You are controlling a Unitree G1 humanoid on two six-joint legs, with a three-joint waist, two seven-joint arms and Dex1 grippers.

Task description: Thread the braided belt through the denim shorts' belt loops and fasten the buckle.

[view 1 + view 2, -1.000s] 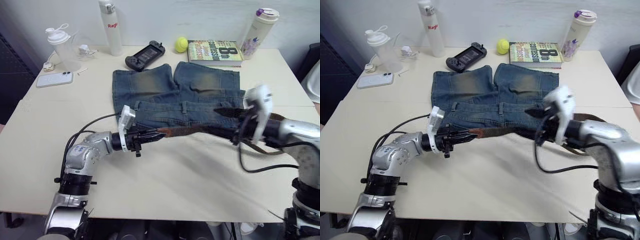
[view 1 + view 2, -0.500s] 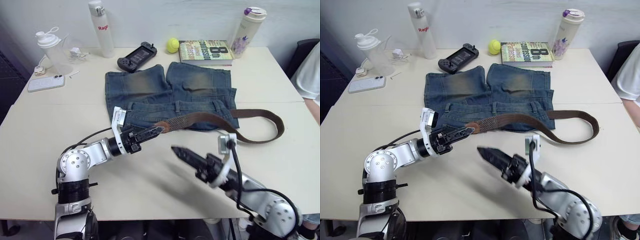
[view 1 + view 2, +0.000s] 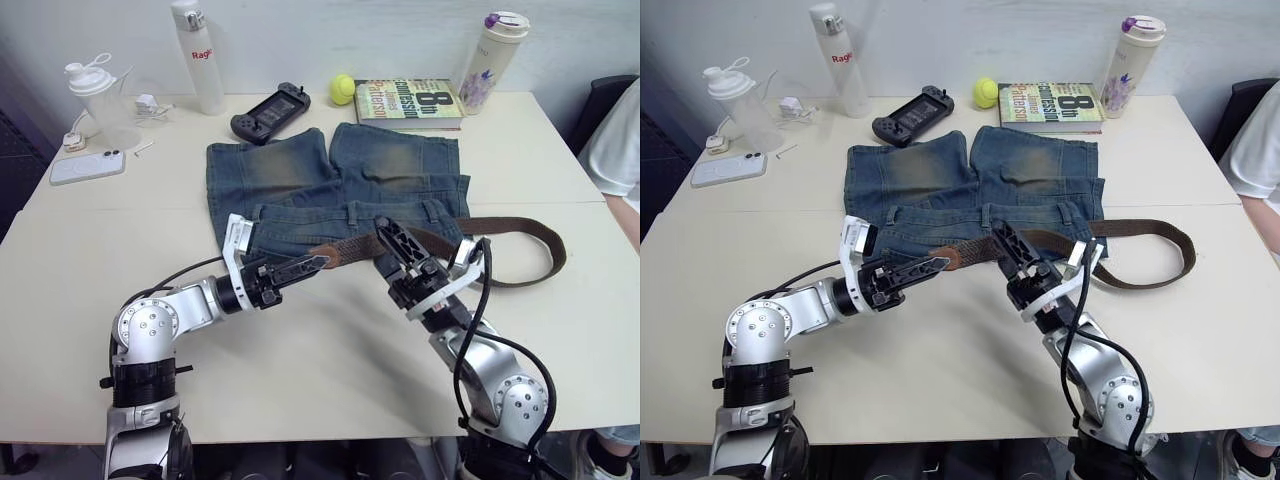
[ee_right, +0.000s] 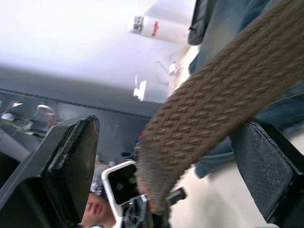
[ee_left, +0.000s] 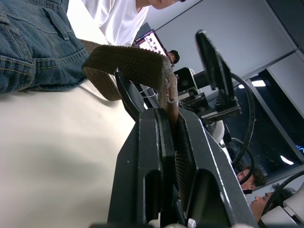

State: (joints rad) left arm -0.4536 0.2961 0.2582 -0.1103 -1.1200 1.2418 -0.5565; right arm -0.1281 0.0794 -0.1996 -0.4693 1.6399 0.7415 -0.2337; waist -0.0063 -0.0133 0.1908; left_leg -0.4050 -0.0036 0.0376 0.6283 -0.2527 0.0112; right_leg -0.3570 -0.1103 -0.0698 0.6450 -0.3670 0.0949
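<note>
Cream counter [image 3: 330,370] carries the denim shorts [image 3: 335,185] at twelve o'clock. My left end effector [image 3: 305,266] pinches the braided belt [image 3: 430,240] tip, seemingly for threading; my right end effector [image 3: 397,243] straddles the strap, open.

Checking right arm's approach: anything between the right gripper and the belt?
Nothing visible. The right gripper is open, with the braided belt running across the gap between its fingers, unobstructed. The left gripper is shut on the belt's tip, off to the side, over the denim shorts' waistband edge.
</note>
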